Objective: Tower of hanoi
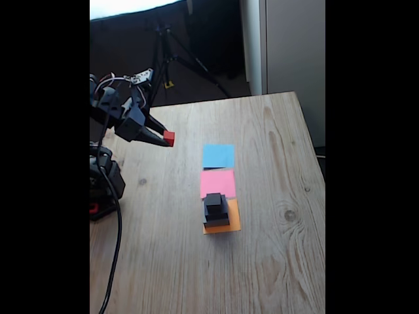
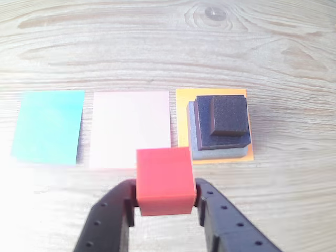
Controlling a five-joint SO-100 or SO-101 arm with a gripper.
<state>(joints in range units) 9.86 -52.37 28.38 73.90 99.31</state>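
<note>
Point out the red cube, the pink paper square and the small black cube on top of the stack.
red cube [image 2: 164,181], wrist view, front face.
pink paper square [image 2: 131,128], wrist view, centre.
small black cube [image 2: 229,113], wrist view, top face.

- Your red cube [image 2: 164,181] sits between black gripper [image 2: 165,202] fingers, lower centre.
- Black blocks [image 2: 223,122] top a grey block [image 2: 195,144].
- Paper squares: blue [image 2: 48,125], pink [image 2: 130,128], orange [image 2: 182,113], on pale grained wood [image 2: 157,47].

The tiny red cube [image 2: 165,181] is pinched between the gripper's [image 2: 165,202] two black fingers, held in the air well apart from the orange paper square [image 2: 182,118]. On that square the large flat grey block [image 2: 195,148] carries the medium black block [image 2: 203,128], with the small black cube [image 2: 229,114] on top, all stacked upright.
</note>
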